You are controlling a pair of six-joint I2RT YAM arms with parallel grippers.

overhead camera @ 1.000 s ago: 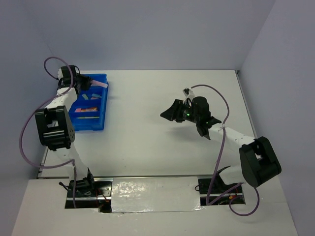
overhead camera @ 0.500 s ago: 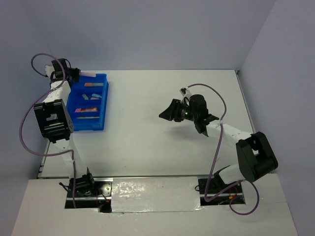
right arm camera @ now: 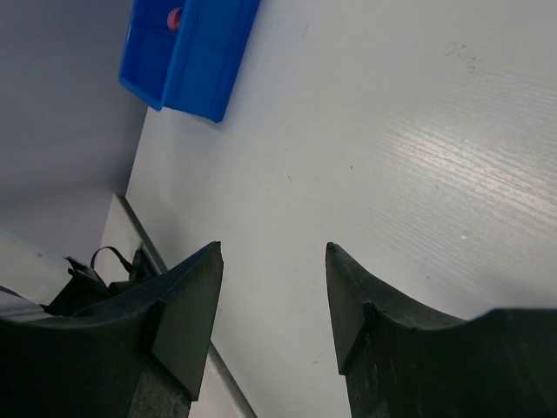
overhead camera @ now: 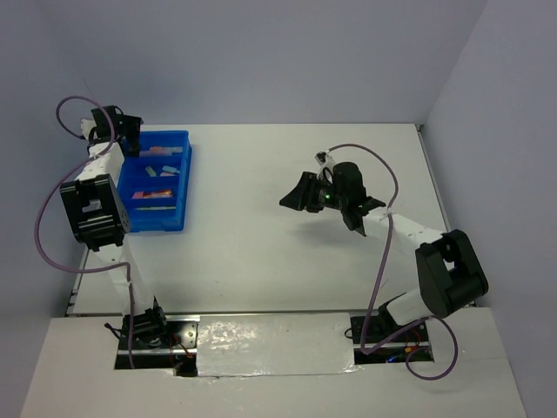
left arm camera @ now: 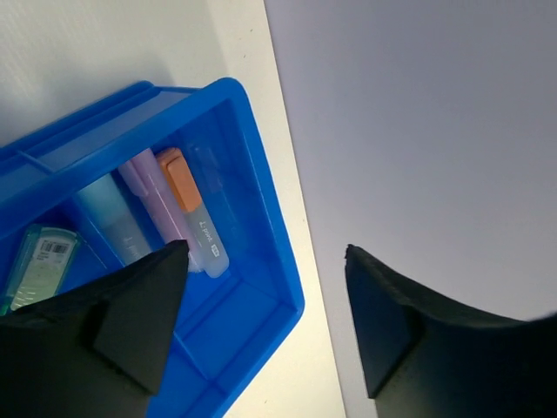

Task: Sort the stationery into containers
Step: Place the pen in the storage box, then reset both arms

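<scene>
1 blue tray (overhead camera: 157,224) sits at the far-left of the tabletop (overhead camera: 270,261), long side running near-to-far, split crosswise into compartments. 2 arms, 2 tools. L tool (overhead camera: 120,132) hangs at the tray's far-left corner. In its wrist view the fingers stand wide w/ nothing between them, and the tray's end wall is below the gap. R tool (overhead camera: 300,193) is over mid-tabletop, well apart from the tray, pointing left twd it. Its fingers are also wide, nothing held, w/ tabletop below the gap and the tray's end at the top-left of that view. Stationery seen lies inside the tray. L wrist view gives 4 pieces: 1 orange-cap marker (left arm camera: 193,218), 1 purple marker (left arm camera: 150,193) touching it side to side, 1 lt-blue marker (left arm camera: 113,222) just beside the purple, and 1 short green block (left arm camera: 36,261) further along, its end hidden by the L finger. The first 3 lie parallel at the tray's end; can't tell if the green shares their compartment. Top view adds 1 pink-red piece (overhead camera: 153,195) in a nearer compartment, plus a few pale bits too small to count or name.
</scene>
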